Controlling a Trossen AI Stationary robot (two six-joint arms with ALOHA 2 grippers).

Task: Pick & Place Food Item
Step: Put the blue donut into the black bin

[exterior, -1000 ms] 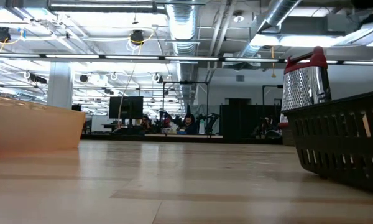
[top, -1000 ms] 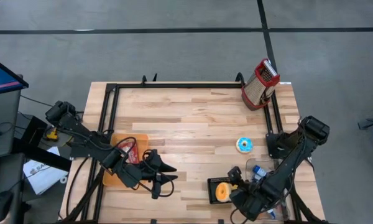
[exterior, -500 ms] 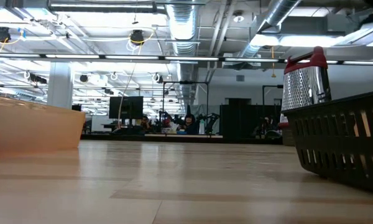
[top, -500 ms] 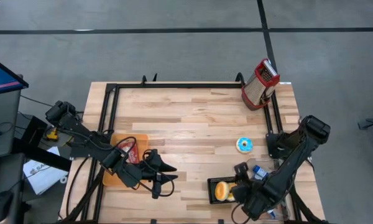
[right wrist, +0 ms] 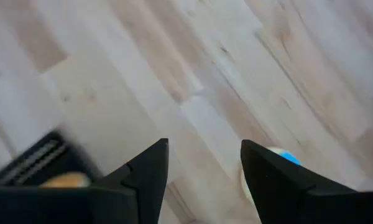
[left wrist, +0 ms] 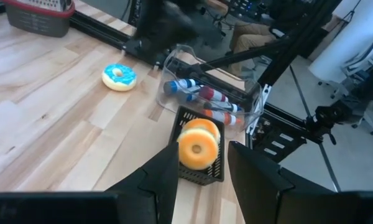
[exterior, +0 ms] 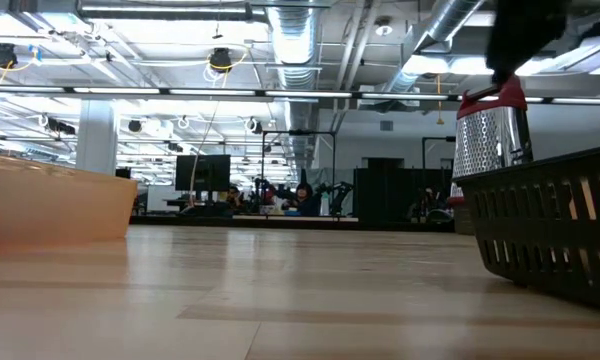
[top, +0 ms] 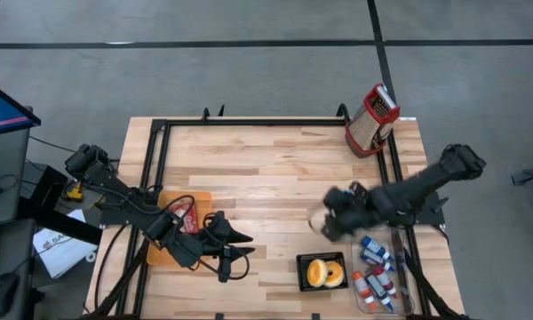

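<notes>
Two orange donuts (top: 322,272) lie in a small black basket (top: 302,283) near the table's near edge; the left wrist view also shows the donuts (left wrist: 198,147) and the basket (left wrist: 202,177). A blue-iced donut (left wrist: 119,76) lies flat on the wood; its edge (right wrist: 280,158) peeks beside one finger in the right wrist view, and my right arm covers it in the high view. My right gripper (top: 327,220) hovers open over the table right of centre. My left gripper (top: 240,245) waits open beside the orange tray (top: 173,252).
A clear bin of bottles (top: 377,274) sits right of the basket. A metal grater in a red basket (top: 371,120) stands at the far right corner. The orange tray holds a red-marked item (top: 185,216). Black frame rails (top: 249,123) border the table. Bare wood spreads across the middle.
My right gripper has left the black basket and swung fast toward the far edge and the table's middle, ending over the blue donut's spot. The arm now lies stretched across the right side. The two orange donuts stay in the basket, now uncovered.
</notes>
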